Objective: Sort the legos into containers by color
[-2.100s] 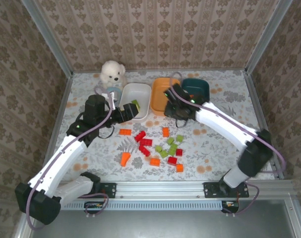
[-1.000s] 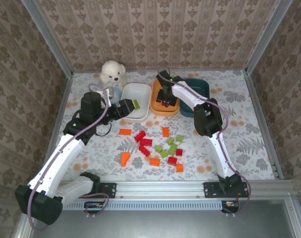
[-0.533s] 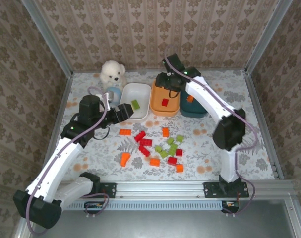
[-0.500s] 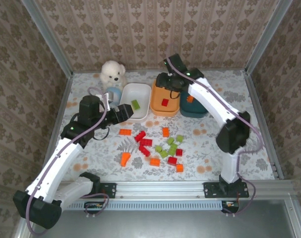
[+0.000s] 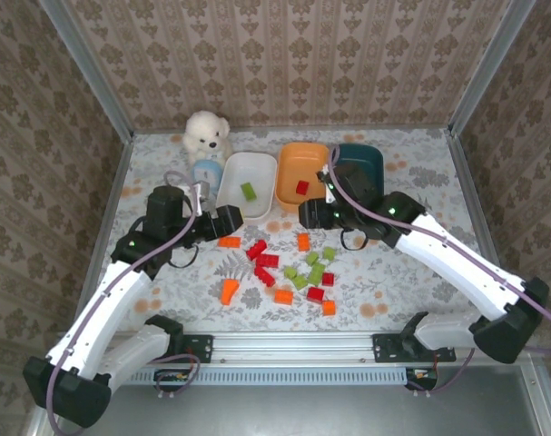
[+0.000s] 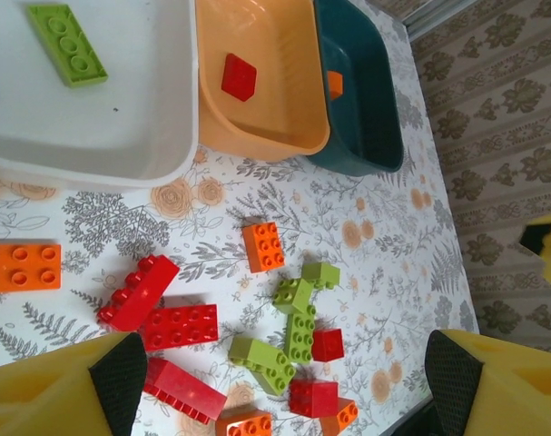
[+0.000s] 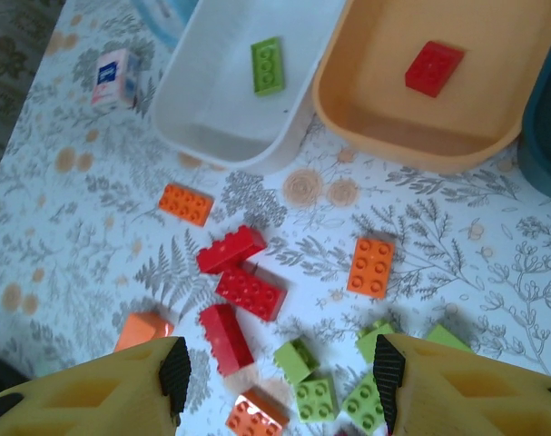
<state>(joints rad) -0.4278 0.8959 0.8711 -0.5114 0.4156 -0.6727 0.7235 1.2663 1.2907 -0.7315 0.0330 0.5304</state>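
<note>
The orange dish point(image 5: 286, 174) sits near the back of the bench point(image 5: 384, 300). The white dish point(image 5: 231, 189) is right up against its left side, and the dark teal dish point(image 5: 370, 162) is right up against its right side. One red brick point(image 5: 301, 187) lies inside the orange dish. One long green brick point(image 5: 248, 191) lies in the white dish. In the left wrist view, a small orange brick point(image 6: 335, 84) lies in the dark teal dish. The other legos point(image 5: 293, 265) are spread on the bench just in front of the orange dish, red, orange and light green all mixed up. The left claw point(image 6: 286, 368) hangs in front of the orange dish and to the left, close to the near edge of the white dish. Its fingers are wide apart and it holds nothing. The right claw point(image 7: 282, 374) hangs just in front of the orange dish, above the loose legos. Its fingers are apart too, and nothing is between them. A white plush toy point(image 5: 207, 133) and a small blue clock point(image 5: 205, 171) sit behind and to the left of the orange dish, past the white dish.
</note>
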